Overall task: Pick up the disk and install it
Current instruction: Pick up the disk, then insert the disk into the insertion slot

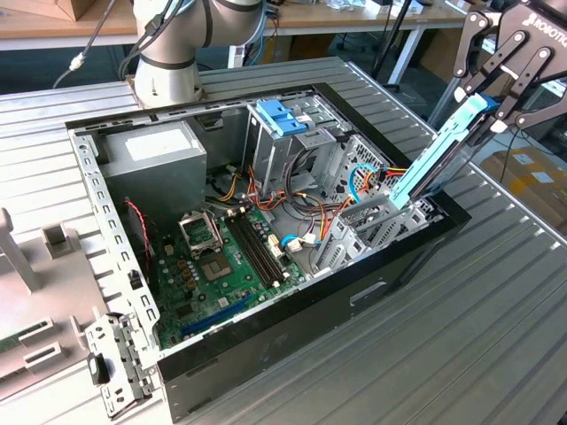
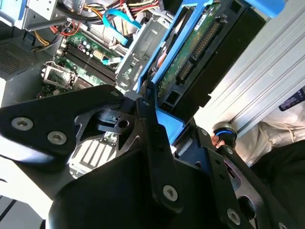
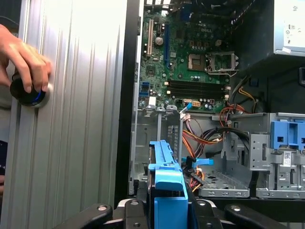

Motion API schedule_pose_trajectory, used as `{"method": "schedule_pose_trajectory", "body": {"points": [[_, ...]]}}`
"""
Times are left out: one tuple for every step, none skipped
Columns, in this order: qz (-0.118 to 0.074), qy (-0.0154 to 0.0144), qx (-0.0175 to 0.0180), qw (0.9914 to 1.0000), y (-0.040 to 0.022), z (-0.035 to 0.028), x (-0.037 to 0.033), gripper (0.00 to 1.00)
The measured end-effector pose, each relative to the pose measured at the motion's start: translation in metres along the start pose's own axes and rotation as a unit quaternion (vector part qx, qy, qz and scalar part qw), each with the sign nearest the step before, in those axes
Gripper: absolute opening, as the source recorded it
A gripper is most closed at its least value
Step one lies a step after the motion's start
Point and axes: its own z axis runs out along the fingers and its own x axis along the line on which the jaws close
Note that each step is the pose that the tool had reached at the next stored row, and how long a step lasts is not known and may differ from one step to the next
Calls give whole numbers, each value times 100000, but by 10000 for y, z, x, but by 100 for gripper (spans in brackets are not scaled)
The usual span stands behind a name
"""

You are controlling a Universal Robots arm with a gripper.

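Gripping the disk (image 1: 432, 164) by its upper end, the claw (image 1: 498, 108) is closed on it at the exterior view's right. The disk slants steeply, its lower end by a grey metal bracket (image 1: 372, 221) inside the open computer case (image 1: 266, 350), which lies on the ribbed desk (image 1: 478, 336). In the first wrist view a hand (image 3: 26, 57) rests on a round knob (image 3: 32, 94).

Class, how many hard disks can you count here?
1: the disk, gripped by the tool, tilted into the case at the exterior view's right. Others may be hidden.
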Motion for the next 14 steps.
{"method": "schedule_pose_trajectory", "body": {"points": [[4,-3,2,100000,-1,0,1,37],[-4,-2,2,100000,-2,0,2,37],[-5,-2,3,100000,-2,0,2,37],[-4,-3,3,100000,-3,0,2,37],[-4,-4,3,100000,-3,0,2,37],[-6,-4,2,100000,-3,0,2,37],[-7,0,1,100000,-3,0,2,37],[-3,0,1,100000,-3,0,2,37],[-8,-3,3,100000,-3,0,2,37],[-11,-3,2,100000,-1,0,2,37],[-10,-3,3,100000,0,0,2,37],[-3,0,1,100000,2,0,2,37],[-5,1,1,100000,2,0,2,37],[0,-5,1,100000,6,1,2,37]]}}
